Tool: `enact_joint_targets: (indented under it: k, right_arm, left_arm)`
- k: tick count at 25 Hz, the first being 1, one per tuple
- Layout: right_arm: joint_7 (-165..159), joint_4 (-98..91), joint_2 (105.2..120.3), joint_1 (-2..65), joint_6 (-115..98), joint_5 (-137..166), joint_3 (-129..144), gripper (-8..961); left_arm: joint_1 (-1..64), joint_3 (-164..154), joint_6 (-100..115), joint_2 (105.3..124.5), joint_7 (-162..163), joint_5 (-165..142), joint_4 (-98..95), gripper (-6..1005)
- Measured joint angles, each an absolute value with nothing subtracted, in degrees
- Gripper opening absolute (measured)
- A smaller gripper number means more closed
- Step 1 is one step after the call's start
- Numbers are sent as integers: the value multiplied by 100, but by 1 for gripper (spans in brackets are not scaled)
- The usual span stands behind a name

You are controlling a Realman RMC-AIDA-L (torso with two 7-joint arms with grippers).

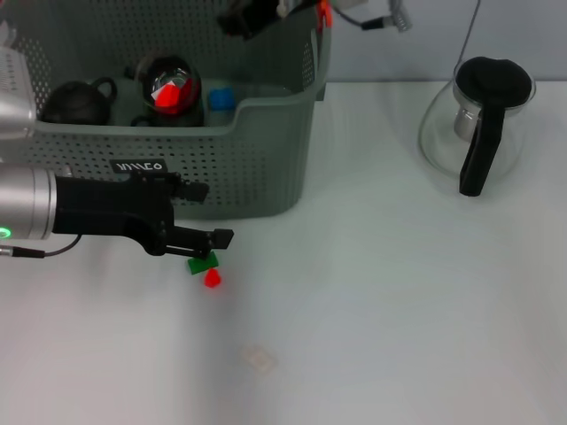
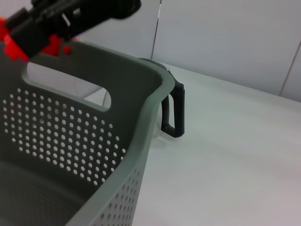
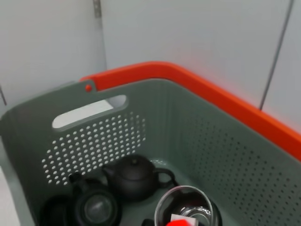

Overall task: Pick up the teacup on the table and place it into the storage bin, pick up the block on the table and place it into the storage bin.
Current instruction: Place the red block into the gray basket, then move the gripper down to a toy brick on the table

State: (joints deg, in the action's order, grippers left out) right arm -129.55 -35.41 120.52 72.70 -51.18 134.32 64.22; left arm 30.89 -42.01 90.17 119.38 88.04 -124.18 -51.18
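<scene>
The left gripper (image 1: 211, 215), jaws open, hovers just above the green block (image 1: 203, 262) lying on the surface (image 1: 399, 292) just before the storage bin (image 1: 266, 142); the right gripper's jaws I cannot tell.

The left arm (image 1: 27, 205) is showing a silver-grey cylindrical link with a small green light glowing near its lower edge. A thin dark cable is running beneath it. Ahead of the silver link a matte black wrist housing is widening into the left gripper (image 1: 205, 214), whose two black fingers (image 1: 217, 237) are looking flat and blocky. The right gripper (image 1: 266, 13) is appearing as a black angular body with orange-red parts beside it, and a grey cable is trailing from it.
</scene>
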Motion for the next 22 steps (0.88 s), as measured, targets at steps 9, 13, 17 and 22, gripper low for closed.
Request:
enact_joint_targets:
  k: [9, 13, 17, 22]
  right_arm:
    - [-12950, -3849, 12040, 7101, -5182, 13170, 6681, 290]
    - [-12839, -4549, 12044, 6673, -5290, 12671, 6798, 350]
    - [-12283, -5427, 12027, 5926, -5847, 11641, 6944, 506]
    - [-11182, -6204, 12009, 4754, -6969, 10338, 6923, 794]
  left_arm:
    - [3054, -4053, 9017, 11945, 8795, -12418, -5109, 866]
    - [3004, -4051, 9025, 11921, 8784, -12418, -5121, 865]
    - [2956, -4051, 9097, 11899, 8776, -12451, -5148, 865]
    - [2946, -4052, 9340, 11868, 8656, -12497, -5164, 864]
